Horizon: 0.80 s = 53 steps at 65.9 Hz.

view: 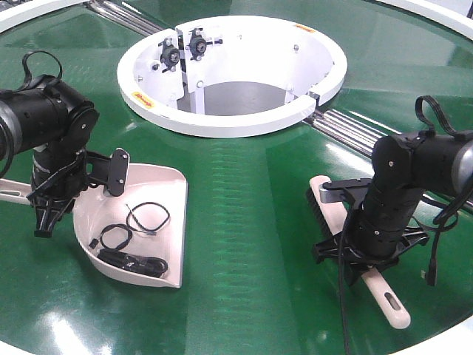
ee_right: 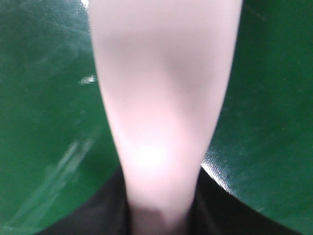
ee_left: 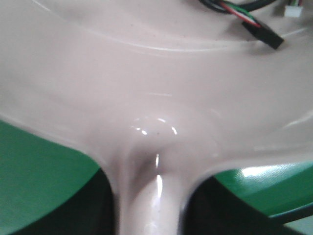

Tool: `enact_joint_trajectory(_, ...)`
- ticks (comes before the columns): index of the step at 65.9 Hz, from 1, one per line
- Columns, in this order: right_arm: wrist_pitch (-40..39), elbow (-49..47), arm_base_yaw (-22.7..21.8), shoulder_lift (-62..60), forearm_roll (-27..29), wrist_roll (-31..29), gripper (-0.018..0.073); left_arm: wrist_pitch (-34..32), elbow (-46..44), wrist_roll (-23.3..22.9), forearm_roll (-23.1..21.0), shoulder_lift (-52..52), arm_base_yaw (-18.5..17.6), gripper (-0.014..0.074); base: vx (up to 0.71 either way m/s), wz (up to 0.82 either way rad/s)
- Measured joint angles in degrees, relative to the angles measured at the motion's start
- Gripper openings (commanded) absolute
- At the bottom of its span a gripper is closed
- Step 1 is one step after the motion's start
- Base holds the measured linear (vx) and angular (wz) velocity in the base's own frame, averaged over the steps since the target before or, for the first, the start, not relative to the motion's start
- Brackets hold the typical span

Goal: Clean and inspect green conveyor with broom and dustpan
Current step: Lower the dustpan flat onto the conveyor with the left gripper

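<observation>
**Item 1: the dustpan** [view: 159,185]. Beige-pink plastic scoop with raised sides. It lies flat on the green conveyor [view: 251,200], on the robot's left and in front of the white ring [view: 222,122]. It holds loose black cable loops [view: 140,218] and a plugged lead [ee_left: 266,36].
Handling: judged light, rigid and glossy, so likely to slip. Its contents are free to slide out if it is tipped toward the open lip.
Hold point: the straight handle, close to where it flares into the pan. The left gripper [view: 46,218] has its jaws closed around the handle there, one on each side.

**Item 2: the broom** [view: 384,292]. Narrow beige-pink hand brush with dark bristles at the far end and a slotted hole at the near end. It lies on the belt on the robot's right, well apart from the pan.
Handling: judged light, with a stiff back and soft bristles that give under pressure.
Hold point: mid-handle. The right gripper [view: 362,255] is clamped on it there.

**Item 3: metal rails** [view: 362,133]. They run across the belt beside the ring.

**Obscured:**
- The right arm covers the broom's middle, so finger contact shows only in the blurred wrist view.
- The outer end of the pan handle is cut off at the picture's edge.
- The belt beneath the pan and both arms is hidden.
- Fine debris on the glossy green cannot be told apart from glare.
</observation>
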Motion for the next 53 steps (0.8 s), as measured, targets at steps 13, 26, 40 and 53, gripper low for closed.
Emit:
enact_joint_trajectory(13, 0.00, 0.00, 0.00, 0.00, 0.00, 0.34, 0.0009, -0.98, 0.00, -5.18, -0.12, 0.00, 0.00, 0.0034, 0.00, 0.00)
enact_joint_trajectory(26, 0.06, 0.00, 0.00, 0.00, -0.25, 1.10, 0.0040, -1.10, 0.00, -6.98, -1.62, 0.00, 0.00, 0.0176, 0.00, 0.00)
enact_joint_trajectory(40, 1.41, 0.00, 0.00, 0.00, -1.46, 1.24, 0.0150, -0.63, 0.00, -7.81, -5.33, 0.00, 0.00, 0.0423, 0.00, 0.00)
enact_joint_trajectory(53, 2.62, 0.12, 0.00, 0.00, -2.40, 1.44, 0.0305, 0.01, 0.00, -7.92, -8.38, 0.00, 0.00, 0.0555, 0.00, 0.00)
